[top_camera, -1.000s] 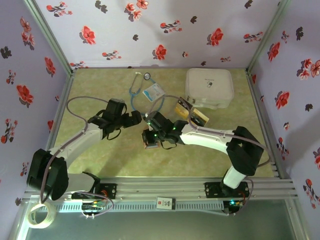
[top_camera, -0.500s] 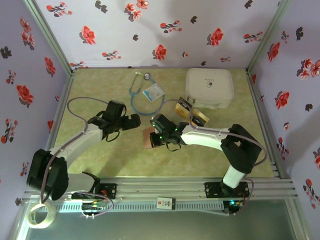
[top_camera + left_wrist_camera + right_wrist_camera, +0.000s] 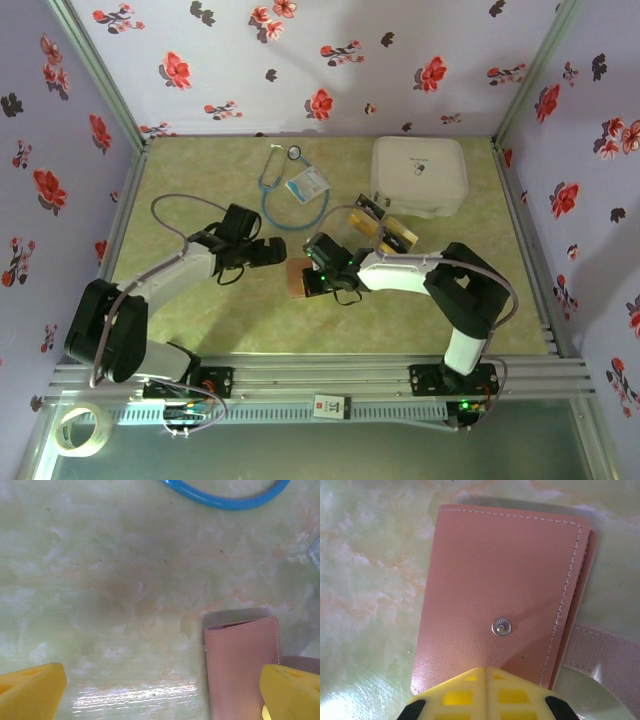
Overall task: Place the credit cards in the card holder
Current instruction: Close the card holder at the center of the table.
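Card holder [image 3: 500, 605]: tan-pink leather, folded shut, snap stud face up, flat on the table [image 3: 200, 320] at its middle. Long axis in line with the right gripper's fingers, strap trailing at one side
Right gripper [image 3: 485, 690]: fingers pressed together, tips over the holder's near edge
Left gripper [image 3: 160, 695]: jaws wide apart, holding nothing, holder beside one finger
Box: yellow-gold with black bands, loose further back right, touching the white case [image 3: 420, 177], lid closed
Stethoscope [image 3: 272, 185], badge card [image 3: 307, 184]: far centre
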